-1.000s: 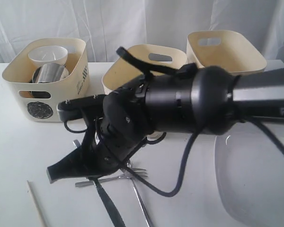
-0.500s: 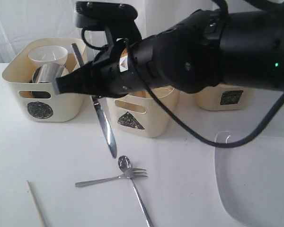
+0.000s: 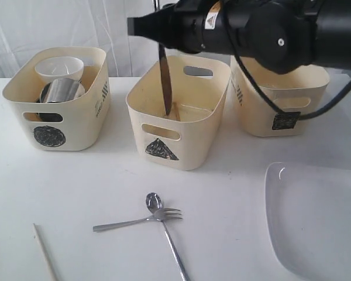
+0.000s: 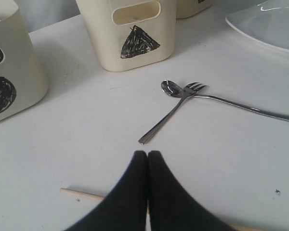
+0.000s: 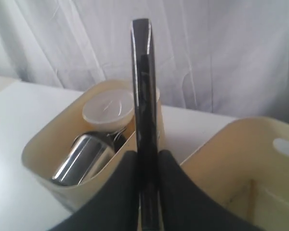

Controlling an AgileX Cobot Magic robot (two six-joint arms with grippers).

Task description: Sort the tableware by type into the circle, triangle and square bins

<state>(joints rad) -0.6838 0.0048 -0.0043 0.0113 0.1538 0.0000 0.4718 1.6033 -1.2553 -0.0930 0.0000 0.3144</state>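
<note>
1. The right gripper was high over the far middle of the bench, clamped narrowly on the knife.
2. The knife hung upright, handle in the gripper and blade pointing down into the triangle bin. Its tip was below the rim, near the bin's left wall. I could not tell if it touched the floor of the bin.
3. The triangle bin stood in the middle of the row, with the circle bin to its left and the square bin to its right and a little farther back.
4. The circle bin held a white bowl at its far side and a steel mug lying on its side just nearer.
5. The spoon and fork lay on the bench near the front, before the triangle bin. They crossed and touched where the fork's tines met the spoon's neck. The fork's handle ran left and the spoon's handle ran toward the near edge.
6. A chopstick lay at the near left, apart from the fork.
7. The plate lay at the near right, well apart from the cutlery.
8. The left gripper was closed and empty, low over the near left of the bench, with the chopstick passing just behind its fingers.
</note>
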